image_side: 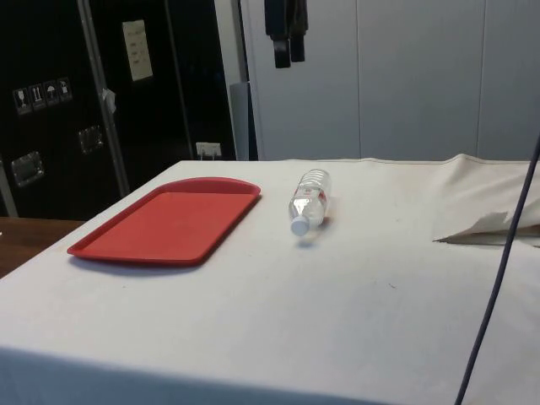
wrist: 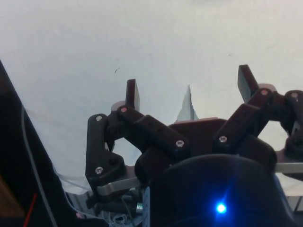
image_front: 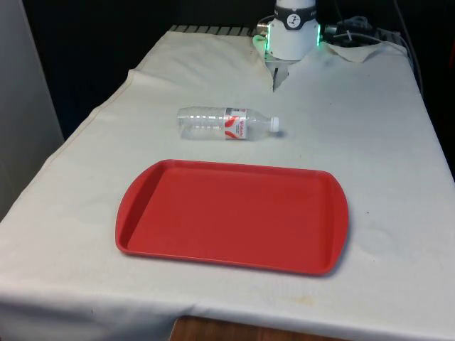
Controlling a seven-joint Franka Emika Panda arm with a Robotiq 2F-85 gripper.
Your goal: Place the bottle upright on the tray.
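A clear plastic bottle (image_front: 227, 123) with a red-and-white label lies on its side on the white cloth, its white cap pointing to the front view's right. In the side view the bottle (image_side: 310, 199) has its cap nearest the camera. The red tray (image_front: 231, 217) lies flat just in front of it, with nothing on it; in the side view the tray (image_side: 169, 219) is left of the bottle. My gripper (image_side: 288, 59) hangs high above the table, well over the bottle. In the wrist view the gripper (wrist: 190, 87) is open, with only white cloth between its fingers.
The cloth is rucked into a fold (image_side: 481, 228) near the robot's base. A dark cable (image_side: 498, 278) runs down across the side view's right. More cables (image_front: 355, 32) lie at the table's far end. The table's front edge (image_front: 213, 320) is close to the tray.
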